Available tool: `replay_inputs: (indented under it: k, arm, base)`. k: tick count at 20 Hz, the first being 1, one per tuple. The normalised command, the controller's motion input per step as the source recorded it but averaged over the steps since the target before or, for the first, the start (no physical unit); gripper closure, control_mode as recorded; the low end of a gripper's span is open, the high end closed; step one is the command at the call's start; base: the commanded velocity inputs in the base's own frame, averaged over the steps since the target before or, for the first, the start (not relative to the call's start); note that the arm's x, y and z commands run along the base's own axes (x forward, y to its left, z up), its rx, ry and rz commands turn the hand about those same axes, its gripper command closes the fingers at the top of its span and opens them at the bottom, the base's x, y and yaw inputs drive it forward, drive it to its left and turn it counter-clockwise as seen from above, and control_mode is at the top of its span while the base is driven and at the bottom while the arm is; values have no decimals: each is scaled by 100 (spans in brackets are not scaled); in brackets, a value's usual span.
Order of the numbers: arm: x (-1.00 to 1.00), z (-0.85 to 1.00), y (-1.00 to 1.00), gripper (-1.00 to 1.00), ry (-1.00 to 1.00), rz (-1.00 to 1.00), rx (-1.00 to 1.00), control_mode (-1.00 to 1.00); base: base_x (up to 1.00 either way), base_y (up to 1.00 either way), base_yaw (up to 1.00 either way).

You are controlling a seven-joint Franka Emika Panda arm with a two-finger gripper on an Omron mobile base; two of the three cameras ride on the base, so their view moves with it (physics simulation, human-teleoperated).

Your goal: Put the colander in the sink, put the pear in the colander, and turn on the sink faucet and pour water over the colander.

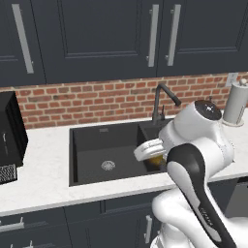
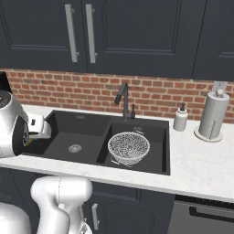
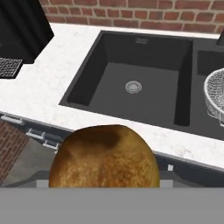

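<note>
Nearby, colander (image 2: pixel 129 147) in sink (image 2: pixel 61 141), faucet (image 2: pixel 123 99) behind

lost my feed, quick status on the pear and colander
Fingers closed on pear, carried over the counter edge. Colander sits in the small basin of the sink. Nothing in the way.

paper-towel roll (image 2: pixel 213 114), soap dispenser (image 2: pixel 181 119), brick backsplash (image 2: pixel 91 93)
</note>
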Motion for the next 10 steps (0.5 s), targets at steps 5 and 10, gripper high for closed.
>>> replay_inputs:
  k: [5,10]
  arm:
    - [-11,0,-86,100,-7,-8,17,-100]
    - [0,0,-79,100,-4,-6,15,-100]
  base:
    - [0,0,0]
    - [0,0,0]
